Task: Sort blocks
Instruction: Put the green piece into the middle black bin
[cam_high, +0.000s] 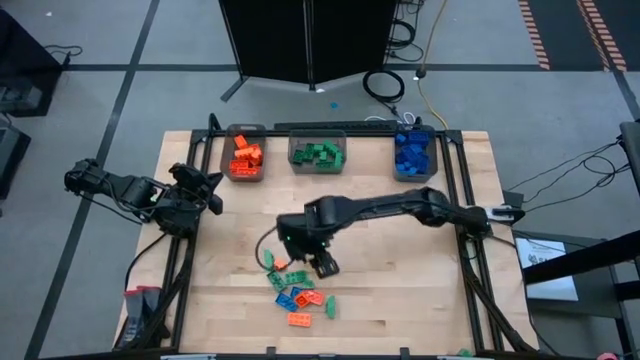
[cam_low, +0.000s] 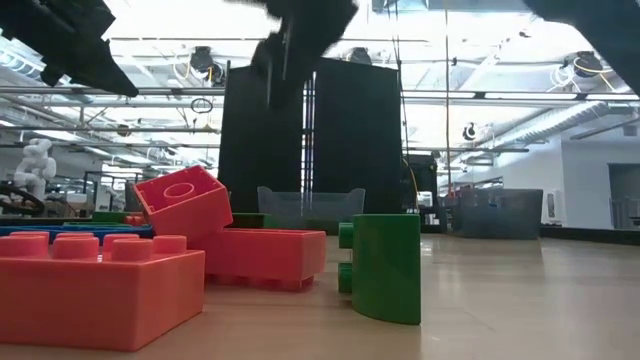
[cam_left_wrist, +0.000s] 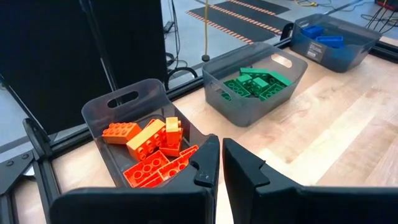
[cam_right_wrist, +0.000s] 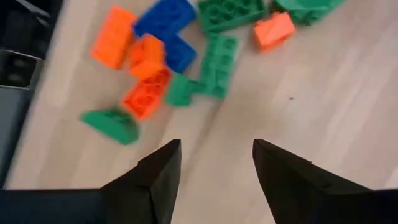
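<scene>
Blocks (cam_high: 298, 296): studded orange, green, blue plastic

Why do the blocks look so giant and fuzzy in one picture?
In the low view the camera sits at table height, so the nearest orange block looms large and soft, with bright ceiling lights glaring behind. In the right wrist view the loose blocks look smeared beyond the right gripper.

no text, label, brand or number can be read anywhere in these views.
</scene>
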